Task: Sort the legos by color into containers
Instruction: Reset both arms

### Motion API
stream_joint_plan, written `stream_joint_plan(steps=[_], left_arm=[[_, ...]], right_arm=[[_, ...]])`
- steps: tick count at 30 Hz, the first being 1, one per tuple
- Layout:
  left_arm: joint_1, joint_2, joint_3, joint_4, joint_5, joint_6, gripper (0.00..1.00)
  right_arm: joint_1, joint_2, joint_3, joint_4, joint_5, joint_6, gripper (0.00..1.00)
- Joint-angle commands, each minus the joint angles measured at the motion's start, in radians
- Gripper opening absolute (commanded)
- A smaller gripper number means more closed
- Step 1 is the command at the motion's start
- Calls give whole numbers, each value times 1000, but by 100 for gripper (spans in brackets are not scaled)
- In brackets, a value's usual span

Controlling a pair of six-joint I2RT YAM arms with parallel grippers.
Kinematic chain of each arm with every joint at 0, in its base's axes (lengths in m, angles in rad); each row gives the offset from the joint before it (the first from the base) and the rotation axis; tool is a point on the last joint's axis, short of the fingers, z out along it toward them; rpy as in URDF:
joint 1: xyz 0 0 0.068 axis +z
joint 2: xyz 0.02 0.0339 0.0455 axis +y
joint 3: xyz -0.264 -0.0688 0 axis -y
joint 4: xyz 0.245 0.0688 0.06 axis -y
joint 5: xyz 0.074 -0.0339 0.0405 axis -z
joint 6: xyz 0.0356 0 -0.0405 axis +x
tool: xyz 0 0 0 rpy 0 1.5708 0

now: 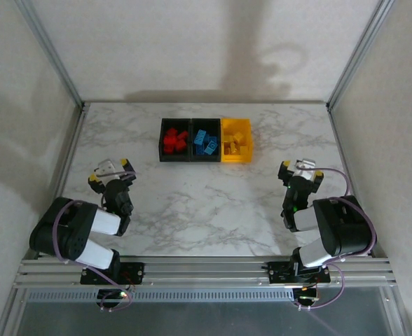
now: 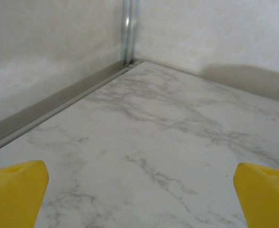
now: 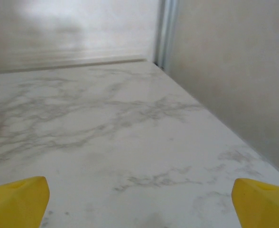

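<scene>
Marble-veined tabletop [image 1: 192,203] carries your three joined containers [image 1: 204,159] at its far middle: red legos [image 1: 174,140] in the left black bin, blue legos [image 1: 206,142] in the middle black one, yellow legos [image 1: 235,145] in the yellow one. Your left claw [image 1: 111,170] and right claw [image 1: 302,168] both stand wide open and empty, well apart from the bins.

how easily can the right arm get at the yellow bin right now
Probably yes: the right gripper is open and empty, and only bare table lies between it and the yellow bin.
</scene>
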Motion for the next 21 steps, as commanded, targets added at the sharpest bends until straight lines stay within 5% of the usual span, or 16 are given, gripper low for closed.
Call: stream_joint_plan(steps=[1, 2, 4, 21], left_arm=[[32, 2, 16, 34, 148, -9, 99], [43, 38, 37, 53, 146, -3, 99], [47, 14, 48, -8, 155, -19, 99], [47, 23, 44, 11, 152, -14, 99]], right_arm=[[-69, -1, -18, 104, -271, -1, 99], [-93, 65, -30, 206, -299, 2, 99], [-97, 33, 7, 63, -266, 39, 99], [-104, 47, 7, 102, -261, 37, 99]])
